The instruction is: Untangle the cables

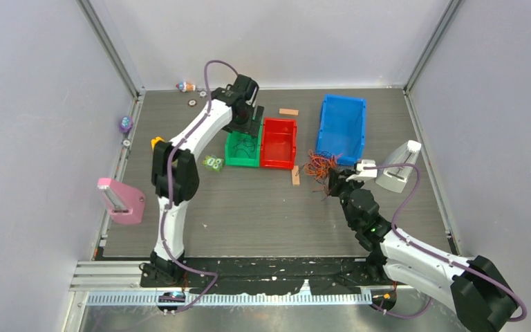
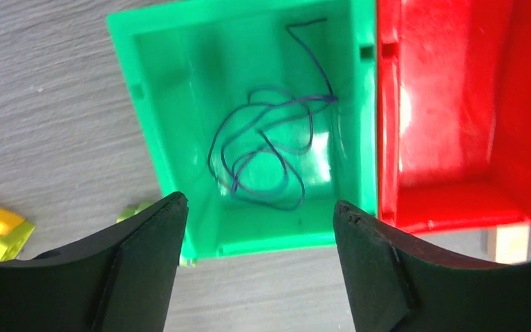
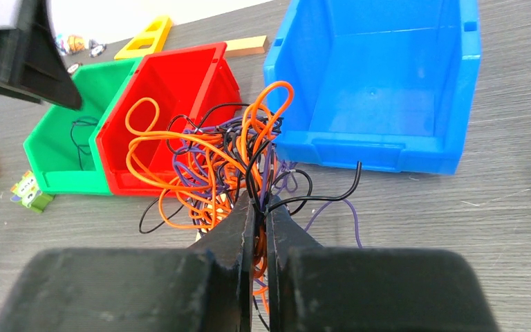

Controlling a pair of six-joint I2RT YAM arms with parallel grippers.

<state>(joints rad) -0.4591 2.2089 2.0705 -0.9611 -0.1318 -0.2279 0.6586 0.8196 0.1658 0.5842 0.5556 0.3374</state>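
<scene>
A tangled clump of thin orange, black and purple cables [image 3: 214, 162] hangs from my right gripper in front of the blue bin; it also shows in the top view [image 1: 318, 166]. My right gripper [image 3: 259, 204] is shut on strands at the near side of the clump; it shows in the top view [image 1: 337, 181]. One thin dark purple cable [image 2: 266, 142] lies coiled inside the green bin [image 2: 159, 138]. My left gripper [image 2: 256, 211] is open and empty, hovering above the green bin [image 1: 234, 153].
A red bin [image 1: 278, 142] stands right of the green one, a blue bin [image 1: 342, 128] farther right. Small wooden blocks [image 1: 295, 176], a green-yellow toy [image 1: 213, 162], a white object [image 1: 399, 166] and a pink object [image 1: 121, 200] lie around.
</scene>
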